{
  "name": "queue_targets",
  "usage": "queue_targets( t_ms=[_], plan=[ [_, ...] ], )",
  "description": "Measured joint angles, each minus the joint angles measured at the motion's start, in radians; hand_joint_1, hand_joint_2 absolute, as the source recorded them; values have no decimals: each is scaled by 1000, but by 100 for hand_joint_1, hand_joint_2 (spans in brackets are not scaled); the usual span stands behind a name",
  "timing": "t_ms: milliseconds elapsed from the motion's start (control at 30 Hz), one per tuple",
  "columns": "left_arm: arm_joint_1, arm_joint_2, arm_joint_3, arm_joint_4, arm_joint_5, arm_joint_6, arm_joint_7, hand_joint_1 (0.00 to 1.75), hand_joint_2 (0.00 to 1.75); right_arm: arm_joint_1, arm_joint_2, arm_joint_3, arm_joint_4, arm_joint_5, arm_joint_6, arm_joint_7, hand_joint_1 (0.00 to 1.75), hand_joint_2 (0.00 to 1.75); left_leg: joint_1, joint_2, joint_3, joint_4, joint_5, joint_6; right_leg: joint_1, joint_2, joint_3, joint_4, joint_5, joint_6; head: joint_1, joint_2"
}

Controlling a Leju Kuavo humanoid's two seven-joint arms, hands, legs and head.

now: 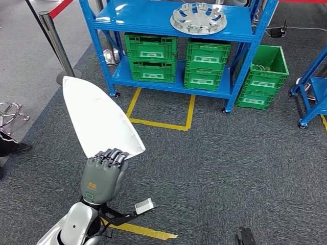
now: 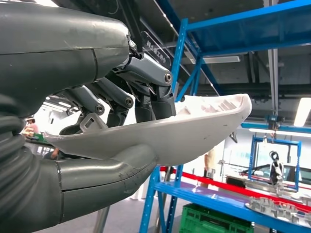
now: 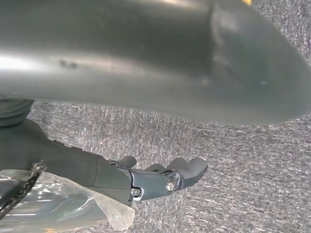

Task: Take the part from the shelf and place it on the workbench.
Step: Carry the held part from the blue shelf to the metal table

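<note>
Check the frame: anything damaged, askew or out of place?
Nothing stands out. The left hand grips the white part by one end, intact. The silver wheel cover lies flat on the blue shelf, with green crates stacked squarely below.

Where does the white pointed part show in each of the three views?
Head view: white part left of centre, gripped at its wide end by the left hand.
Left wrist view: it runs across the middle, clamped between thumb and fingers.
Right wrist view: not in it.
Shared landmark: blue shelf bearing the silver wheel cover.
</note>
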Motion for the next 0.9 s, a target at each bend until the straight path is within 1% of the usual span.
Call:
queue_targets(
  t_ms=[167,233,267,300,333,367,400,433,467,500,533,567,600,633,667,700,733,767,800,833,867,900],
  plan=[
    [0,5,0,-2,0,-5,4,175,175,0,4,0,-1,4,-11,0,0,0,-4,-1,-5,6,-2,6,-4,-1,-2,0,3,6,0,0],
    [0,7,0,-6,0,-5,5,175,175,-1,5,0,-2,5,-14,0,0,0,-3,-2,-5,1,1,13,-4,-3,-1,-3,4,11,0,0],
    [0,8,0,-7,0,-5,5,175,175,-1,5,0,-3,6,-15,0,0,0,-1,-3,-3,-6,5,17,-4,-3,-3,0,-2,14,0,0],
    [0,9,0,-9,0,-5,6,175,175,-1,5,0,-4,8,-17,0,0,0,2,-4,-2,-14,10,22,-4,-2,-11,15,-16,17,1,0],
    [0,9,0,-11,0,-5,7,175,175,-1,5,0,-4,9,-18,0,0,0,6,-6,-1,-20,16,26,-4,-1,-27,51,-43,20,2,0],
    [0,9,0,-12,0,-6,8,175,175,-1,5,0,-5,10,-19,0,0,0,7,-9,-3,-23,19,28,-5,0,-54,109,-79,22,3,0],
    [1,10,0,-12,0,-6,9,175,175,-1,5,0,-5,10,-20,0,0,0,8,-13,-7,-23,21,28,-7,0,-84,180,-116,25,3,0],
    [2,10,-1,-12,0,-7,10,175,175,0,5,0,-5,10,-19,1,0,0,8,-19,-11,-22,22,27,-9,0,-112,243,-142,28,3,0],
    [4,11,-1,-12,0,-8,10,175,175,1,5,1,-5,10,-19,1,0,0,9,-26,-14,-22,24,24,-11,0,-125,278,-151,31,2,0],
    [5,12,-2,-12,0,-8,10,175,175,2,5,0,-5,10,-20,1,0,0,10,-34,-16,-21,26,21,-13,1,-119,273,-139,33,2,0],
    [6,12,-2,-12,0,-9,10,175,175,2,5,0,-5,10,-20,1,0,0,13,-43,-17,-19,28,17,-16,4,-91,225,-109,35,3,0],
    [6,12,-3,-12,0,-9,11,175,175,2,5,0,-6,10,-20,1,0,0,15,-53,-19,-16,29,12,-20,19,-51,151,-76,38,3,0],
    [6,12,-3,-13,0,-9,11,175,175,1,6,0,-6,10,-20,1,0,0,16,-63,-23,-10,29,5,-24,45,-13,81,-54,41,4,0],
    [6,12,-4,-13,0,-9,12,175,175,1,7,0,-6,10,-20,1,0,0,16,-72,-27,-5,30,-2,-27,64,14,30,-41,39,3,0],
    [5,12,-4,-13,0,-10,13,175,175,1,8,0,-6,11,-20,2,0,0,15,-81,-33,-1,33,-9,-29,79,28,6,-39,36,2,0],
    [5,12,-5,-13,0,-10,14,175,175,2,9,0,-6,12,-20,2,0,0,15,-91,-37,1,37,-16,-27,79,30,6,-43,29,0,0],
    [6,13,-7,-14,0,-10,14,175,175,3,10,0,-6,13,-21,3,0,0,16,-101,-41,1,42,-23,-26,66,30,9,-40,21,-2,0],
    [7,14,-8,-14,0,-10,14,175,175,4,11,0,-7,14,-21,3,0,0,17,-104,-44,2,43,-28,-25,54,31,10,-36,14,-3,0],
    [8,15,-10,-14,0,-11,14,175,175,3,13,0,-7,14,-23,3,0,0,17,-94,-51,14,33,-32,-25,42,30,11,-33,6,-6,0],
    [8,16,-12,-15,0,-11,15,175,175,2,14,0,-8,15,-24,3,0,0,17,-73,-65,46,11,-35,-25,28,28,10,-30,-2,-9,0],
    [7,16,-13,-15,0,-11,15,175,175,2,14,-1,-9,15,-25,3,0,0,16,-46,-88,99,-22,-38,-23,14,26,10,-28,-7,-13,0],
    [7,16,-14,-15,0,-12,15,175,175,3,14,-1,-10,15,-26,3,0,0,16,-23,-116,170,-61,-41,-19,0,23,10,-27,-11,-17,0]
  ],
)
